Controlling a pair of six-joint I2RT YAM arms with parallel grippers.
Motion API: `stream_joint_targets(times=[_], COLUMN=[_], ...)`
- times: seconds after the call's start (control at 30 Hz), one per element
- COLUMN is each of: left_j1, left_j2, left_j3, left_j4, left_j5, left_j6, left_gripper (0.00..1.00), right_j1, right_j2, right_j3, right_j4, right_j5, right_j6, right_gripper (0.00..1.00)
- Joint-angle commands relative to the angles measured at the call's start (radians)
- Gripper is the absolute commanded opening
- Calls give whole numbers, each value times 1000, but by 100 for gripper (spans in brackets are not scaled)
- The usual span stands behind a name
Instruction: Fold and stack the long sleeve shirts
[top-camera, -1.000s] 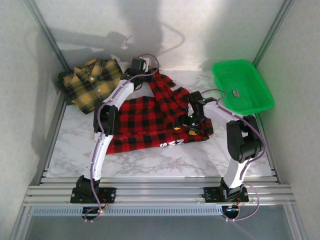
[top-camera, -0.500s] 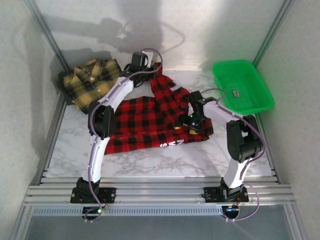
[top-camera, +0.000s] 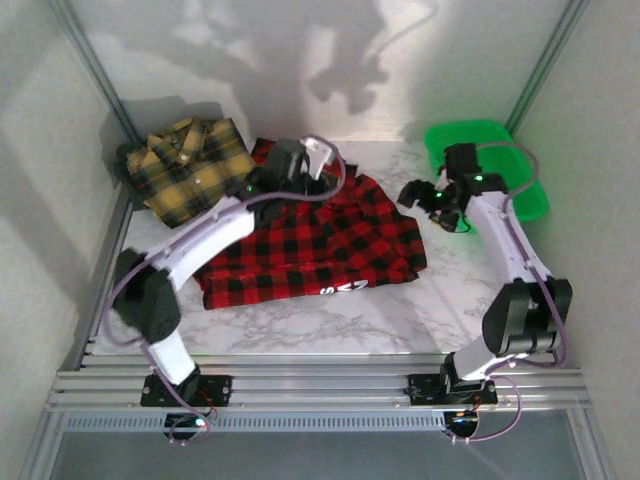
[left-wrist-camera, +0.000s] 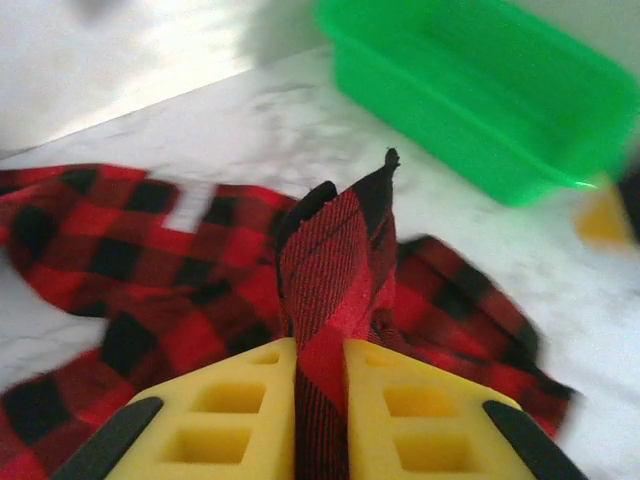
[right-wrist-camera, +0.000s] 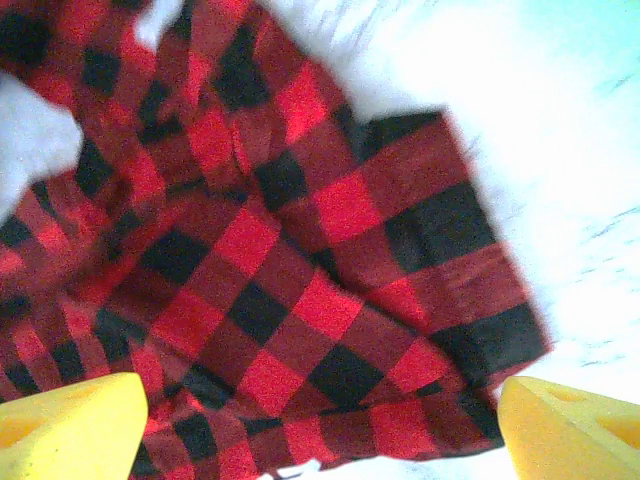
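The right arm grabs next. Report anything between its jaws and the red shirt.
Nothing visible does. The right gripper, jaws open, hangs above the red-and-black shirt with only air between. The green tray lies to its right, away from the shirt.

White arms (top-camera: 205, 235), black joints, purple cables, yellow pads (left-wrist-camera: 240, 420).

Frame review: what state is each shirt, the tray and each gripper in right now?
red-and-black shirt: spread on the table, one fold pinched up.
yellow-and-black shirt: roughly folded, far left corner.
green tray: upright, far right; contents unclear.
left gripper: shut on a fold of the red-and-black shirt.
right gripper: open, holding nothing, by that shirt's right edge.
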Motion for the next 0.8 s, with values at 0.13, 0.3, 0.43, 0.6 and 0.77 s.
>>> stream_joint_targets(times=[0.13,0.3,0.43,0.6,0.77], left_j1=[-224,-415,-541,-722,-776], left_j2=[-370,-474,-477,-445,-454], left_j3=[-321,-452,-449,-512,-644], left_j4=[-2,-52,-61,-60,-92], left_j5=[-61,-196,-281,-368,-441], left_j6=[-187,-287,-367,-529,-659], left_gripper=[16,17,17,16,15], right_j1=[-51,-52,-51,-22,62], right_j2=[-5,-4,-16,-42,-64], right_j3=[67,53,8,-96,-235], right_j4=[-91,-59,-48,-43,28], right_j5=[69,2,-66,-168,-229], right_j6=[-2,4,-13,-51,-30], right_gripper=[91,90,90,89,86])
